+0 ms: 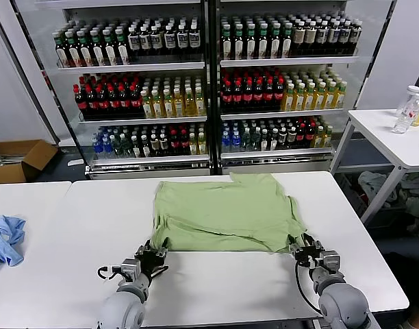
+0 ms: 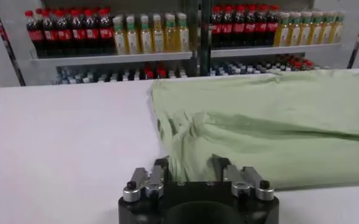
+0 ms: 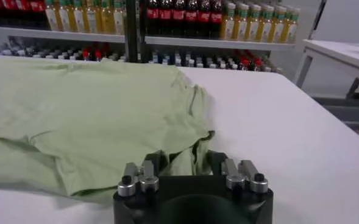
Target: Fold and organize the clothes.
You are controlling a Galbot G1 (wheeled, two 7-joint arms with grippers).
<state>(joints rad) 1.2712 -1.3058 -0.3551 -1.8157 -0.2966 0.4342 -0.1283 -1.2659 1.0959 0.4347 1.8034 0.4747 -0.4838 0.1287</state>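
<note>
Black and metal, the left gripper [image 1: 153, 258] sits low on the table [image 1: 216, 288] at the near left corner of the shirt [image 1: 226, 214]. Its fingers stand apart, and in the left wrist view the hem of the shirt [image 2: 270, 128] lies between them, so it looks ready to pinch, not yet clamped. The right gripper [image 1: 306, 248] is in the same pose at the near right corner. Its fingers are also apart, with a small fold of the shirt [image 3: 94, 115] lying between them in the right wrist view.

From both grippers the green shirt spreads away toward the far edge of the table, flat but with some wrinkles. The collar end seems to be on the far side, but the long axis runs from left to right. Each arm is near its own corner, neither is closer than the other. I judge that the coming move is to close on both corners and pull the near hem slightly toward me to straighten it.

A light blue cloth [image 1: 5, 238] lies well apart on the other table at the left. Behind stand shelves of bottles [image 1: 209, 75].
</note>
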